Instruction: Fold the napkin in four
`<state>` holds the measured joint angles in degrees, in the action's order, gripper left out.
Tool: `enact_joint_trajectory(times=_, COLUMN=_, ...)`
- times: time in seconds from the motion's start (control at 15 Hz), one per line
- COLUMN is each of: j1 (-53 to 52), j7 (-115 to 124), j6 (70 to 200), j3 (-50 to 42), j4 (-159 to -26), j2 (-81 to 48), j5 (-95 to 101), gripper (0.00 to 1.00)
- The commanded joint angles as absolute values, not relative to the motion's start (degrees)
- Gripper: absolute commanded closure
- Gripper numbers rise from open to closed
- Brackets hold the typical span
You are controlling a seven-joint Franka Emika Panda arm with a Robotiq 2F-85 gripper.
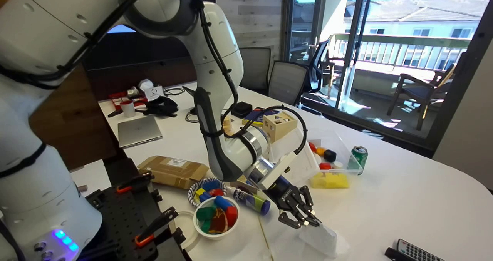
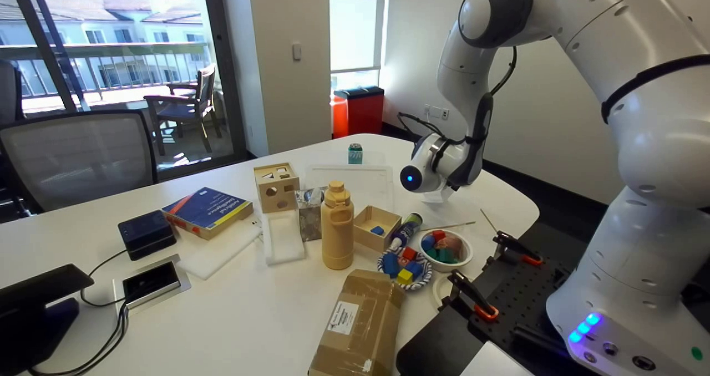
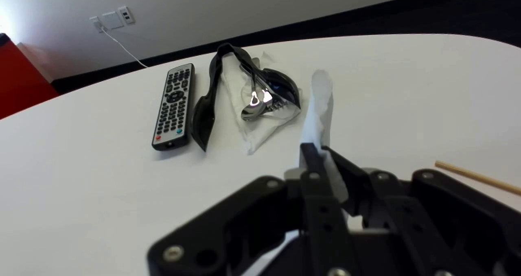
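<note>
In the gripper (image 1: 314, 221), napkin (image 1: 321, 239) — thin, creased

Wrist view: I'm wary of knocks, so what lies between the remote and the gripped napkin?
In the wrist view, a black tongs-like utensil, metal cutlery and crumpled white material lie between the remote and the napkin.

The arm (image 1: 208, 70) rises from its base (image 1: 44, 193), bends at the elbow (image 1: 158, 16) and slopes down to the wrist (image 1: 244, 147). Beyond it, the gripper (image 1: 314, 221) slants downward, pinched, its fingers (image 3: 311, 162) close together at the tips. A black cable (image 1: 283, 107) follows the arm and loops above the wrist. Blue lights (image 2: 583, 328) glow on the base in both exterior views.
</note>
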<state>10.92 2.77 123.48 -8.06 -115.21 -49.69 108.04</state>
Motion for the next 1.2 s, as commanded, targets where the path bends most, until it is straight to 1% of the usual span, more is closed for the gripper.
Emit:
enact_joint_trajectory(times=0.0, j1=11.4, j7=2.8, j6=121.2, j3=-6.5, j4=-112.5, j2=-50.5, j5=105.8, gripper=0.98)
enact_joint_trajectory(times=0.67, j1=12.2, j7=1.1, j6=122.4, j3=-6.1, j4=-101.6, j2=-57.9, j5=100.9, gripper=0.98)
enact_joint_trajectory(times=1.13, j1=12.8, j7=-1.7, j6=123.5, j3=-5.8, j4=-96.4, j2=-60.0, j5=96.3, gripper=0.98)
